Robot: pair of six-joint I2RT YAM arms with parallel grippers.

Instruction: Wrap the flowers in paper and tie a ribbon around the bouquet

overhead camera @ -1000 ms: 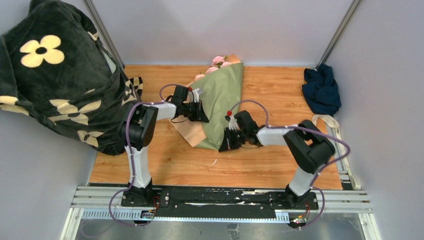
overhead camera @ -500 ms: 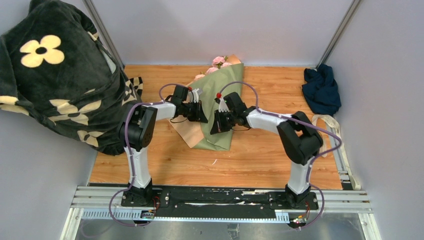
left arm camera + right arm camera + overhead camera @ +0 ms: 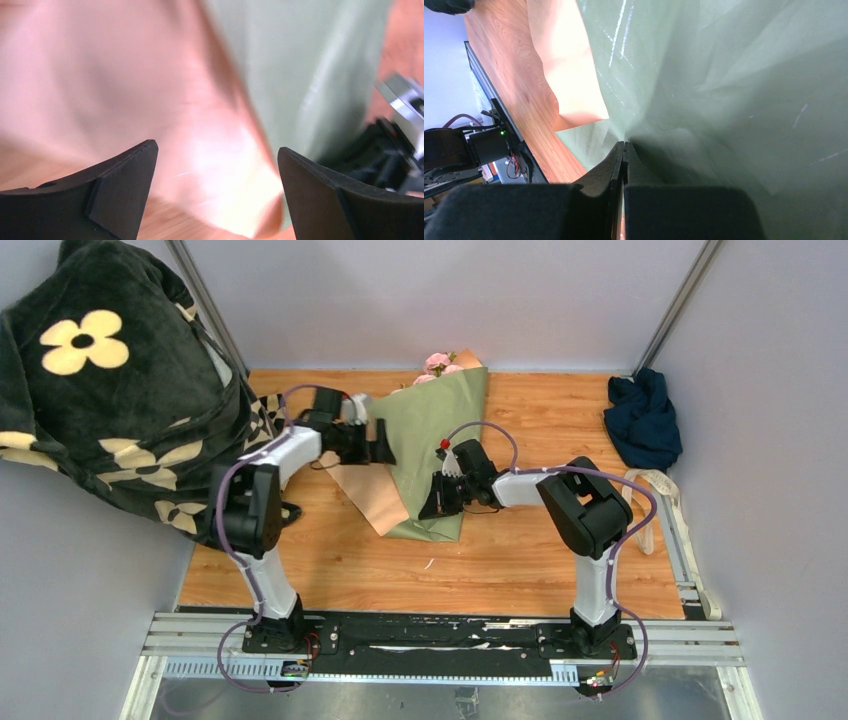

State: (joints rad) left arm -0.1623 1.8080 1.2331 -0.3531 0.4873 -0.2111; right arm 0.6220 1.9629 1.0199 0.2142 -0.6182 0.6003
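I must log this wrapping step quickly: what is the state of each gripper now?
Left gripper: open, holding nothing.
Right gripper: shut, apparently pinching a fold of the paper.

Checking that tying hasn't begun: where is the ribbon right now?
In the top view the ribbon lies at the table's right edge, nearer than the navy cloth, right of the right arm, far from the bouquet.

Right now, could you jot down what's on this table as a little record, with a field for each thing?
flowers: pink, poking out the far end of the wrap
paper: green cone, tan flap on its left
ribbon: loose at right edge of table, untied
left end effector: open, over the tan flap
right end effector: shut, tips against green paper
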